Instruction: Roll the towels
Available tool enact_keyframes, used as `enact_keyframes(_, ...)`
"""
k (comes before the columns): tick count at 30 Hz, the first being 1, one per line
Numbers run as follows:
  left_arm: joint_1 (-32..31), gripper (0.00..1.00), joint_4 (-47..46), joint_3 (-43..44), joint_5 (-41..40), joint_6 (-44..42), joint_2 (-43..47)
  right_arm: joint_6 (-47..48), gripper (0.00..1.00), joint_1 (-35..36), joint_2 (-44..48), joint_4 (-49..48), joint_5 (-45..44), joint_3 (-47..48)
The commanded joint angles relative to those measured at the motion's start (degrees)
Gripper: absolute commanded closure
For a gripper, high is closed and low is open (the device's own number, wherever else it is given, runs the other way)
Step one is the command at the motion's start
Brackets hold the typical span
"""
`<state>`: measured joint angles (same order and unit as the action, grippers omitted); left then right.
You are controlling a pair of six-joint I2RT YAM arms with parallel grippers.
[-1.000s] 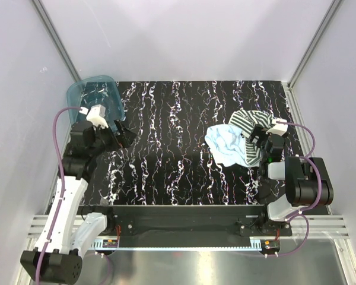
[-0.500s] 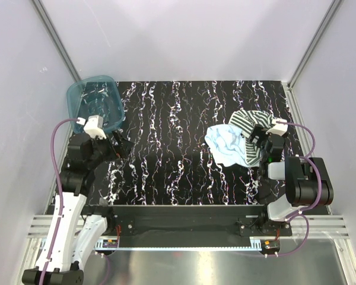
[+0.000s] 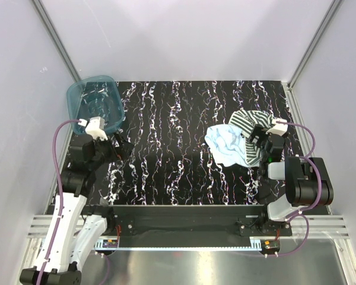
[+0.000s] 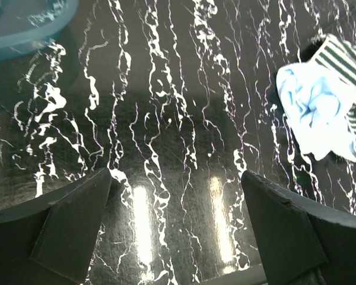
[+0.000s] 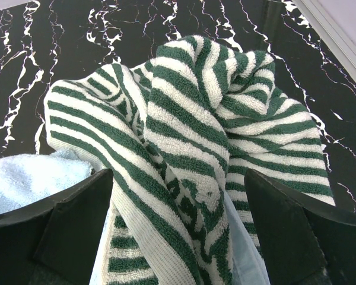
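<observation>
Towels heap by the worktop's right edge, crumpled pale blue terry towel [image 3: 225,147] touching green-and-white striped terry towel [image 5: 184,113]; we'd pinch one striped corner with the spread, empty right gripper [image 5: 178,178], left gripper [image 4: 177,177] likewise spread.

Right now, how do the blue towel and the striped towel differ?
The blue towel is plain blue; the striped towel is green and white. The striped towel sits between the open fingers of the right gripper; the blue towel lies beside it, mostly outside them. Both are crumpled, unrolled, touching.
</observation>
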<state>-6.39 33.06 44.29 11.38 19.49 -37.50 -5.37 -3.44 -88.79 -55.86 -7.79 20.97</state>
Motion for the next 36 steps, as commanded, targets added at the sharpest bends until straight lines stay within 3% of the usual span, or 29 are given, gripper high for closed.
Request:
enact_keyframes(1,-1.25,0.01,-1.68,0.09,-0.04,-0.06,0.58,0.80,0.00,-0.25,0.29,-2.50,0.15,0.74)
enact_keyframes(8,-2.40,0.01,-2.12,-0.17,-0.30,0.03,1.11,0.71,0.00,-0.86,0.55,-0.66,1.55,1.61)
enact_keyframes(13,-2.40,0.01,-2.21,-0.52,-0.30,0.11,1.55,1.06,0.00,-0.86,3.60,-4.97,1.72,-0.58)
enact_keyframes(17,-2.57,0.01,-2.12,-0.35,-0.30,0.11,1.11,0.12,0.00,0.54,15.20,18.96,2.69,7.05)
enact_keyframes(22,-2.57,0.01,-2.21,-0.44,-0.21,0.11,0.85,-10.71,0.00,0.63,30.14,28.06,16.21,14.51)
enact_keyframes(23,-2.57,0.01,-2.12,-0.52,-0.30,0.11,0.93,-14.02,0.00,0.54,30.69,37.91,15.97,16.97)
enact_keyframes(25,-2.57,0.01,-2.12,-0.52,-0.30,0.20,0.93,-17.04,0.00,0.54,28.09,52.27,12.01,27.47)
enact_keyframes(26,-2.57,0.01,-2.12,-0.61,-0.56,0.20,1.02,-16.52,0.00,0.72,26.32,65.74,12.53,31.28)
enact_keyframes(29,-2.57,0.01,-2.21,-0.61,-0.30,0.29,1.02,-15.12,0.00,6.67,19.90,80.50,9.38,41.15)
enact_keyframes(32,-2.57,0.01,-2.30,-0.70,0.05,0.29,0.85,-14.76,0.00,15.91,16.56,86.07,3.59,44.85)
enact_keyframes(36,-2.57,0.01,-2.03,-0.70,-0.65,0.29,0.93,-18.36,0.00,16.54,13.22,90.04,-2.82,45.91)
